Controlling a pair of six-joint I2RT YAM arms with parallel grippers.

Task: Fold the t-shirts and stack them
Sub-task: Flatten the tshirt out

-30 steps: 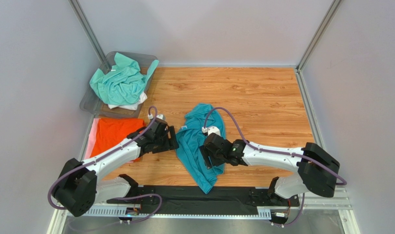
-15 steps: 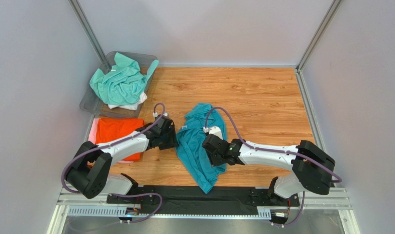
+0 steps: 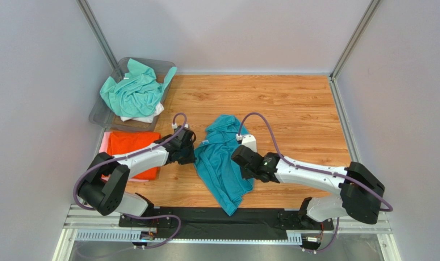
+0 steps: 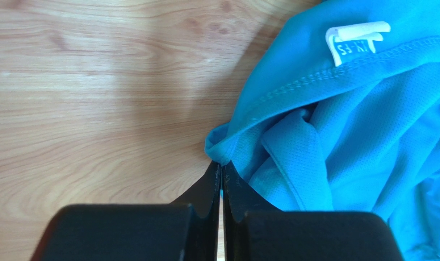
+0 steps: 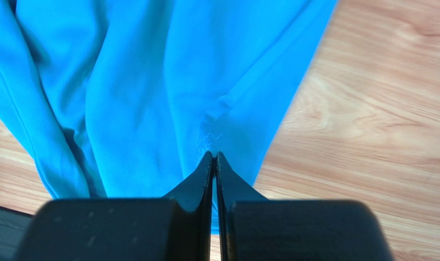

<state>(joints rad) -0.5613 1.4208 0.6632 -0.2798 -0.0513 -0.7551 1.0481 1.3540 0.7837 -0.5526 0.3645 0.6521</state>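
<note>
A teal-blue t-shirt (image 3: pixel 222 163) lies crumpled in the middle of the wooden table. My left gripper (image 3: pixel 193 156) is shut on a bunched fold at the shirt's left edge (image 4: pixel 223 154), below the white neck label (image 4: pixel 355 37). My right gripper (image 3: pixel 245 173) is shut on a pinch of the same shirt near its right edge (image 5: pixel 212 142). An orange t-shirt (image 3: pixel 130 152) lies folded at the left on a pale pink one (image 3: pixel 104 144). A mint-green t-shirt (image 3: pixel 135 91) sits heaped over a white one (image 3: pixel 147 116).
A clear grey plastic bin (image 3: pixel 104 113) at the back left holds the mint-green and white shirts. Grey walls and metal posts close in the table on three sides. A black mat (image 3: pixel 205 222) and rail run along the near edge.
Both grippers have closed from open onto the teal-blue shirt. The left gripper stayed at the shirt's left edge, and the right gripper shifted right and pinched the cloth.
</note>
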